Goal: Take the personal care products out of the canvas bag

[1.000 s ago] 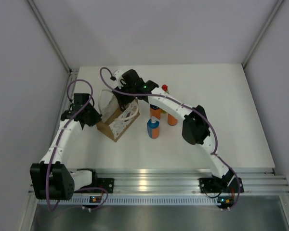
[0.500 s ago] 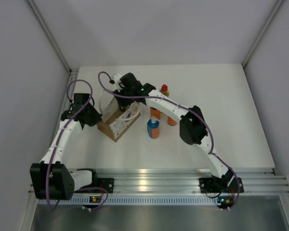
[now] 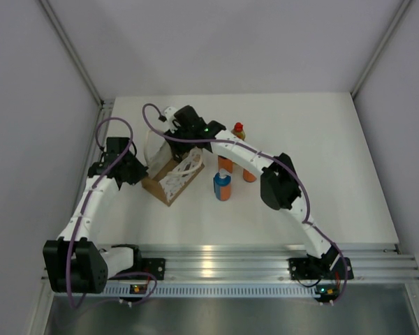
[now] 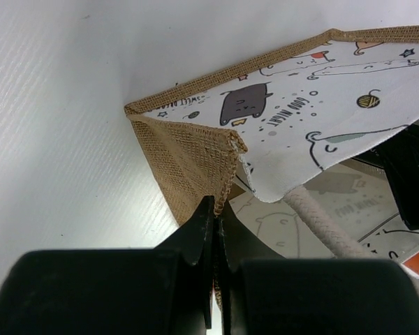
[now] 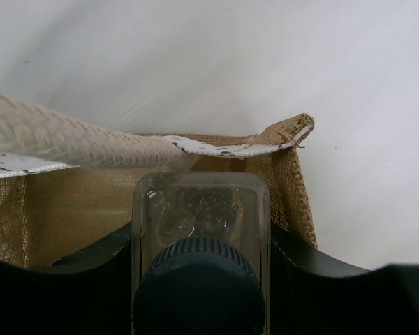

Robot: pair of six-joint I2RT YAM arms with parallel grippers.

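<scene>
cord handle (image 5: 56, 139) crosses bag (image 3: 160, 185) mouth; bottles (image 3: 223, 185) crowd right side; far table (image 3: 321, 139) open.

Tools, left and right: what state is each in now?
Left tool: closed on the bag edge.
Right tool: holding the flat bottle with dark cap.

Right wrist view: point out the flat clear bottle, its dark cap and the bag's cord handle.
flat clear bottle (image 5: 199, 206), right wrist view, middle of its clear body.
dark cap (image 5: 199, 286), right wrist view, its ribbed side.
cord handle (image 5: 70, 139), right wrist view, middle of the braided cord.
</scene>
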